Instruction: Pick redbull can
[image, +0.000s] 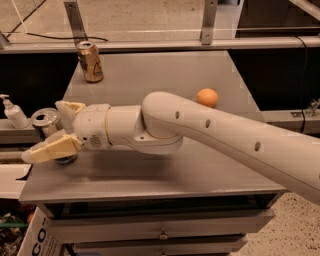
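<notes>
The redbull can (45, 120) stands at the table's left edge; I see its shiny silver top and part of its body, and its middle is hidden behind my near finger. My gripper (43, 131) reaches in from the right and is open around the can. One cream finger (69, 107) is behind the can and the other finger (49, 149) is in front of it. I cannot tell whether the pads touch the can.
A shorter gold-brown can (91, 61) stands at the back left of the grey table (165, 170). An orange ball (207, 97) lies right of centre. A white pump bottle (14, 114) stands off the table's left side. Drawers are below the front edge.
</notes>
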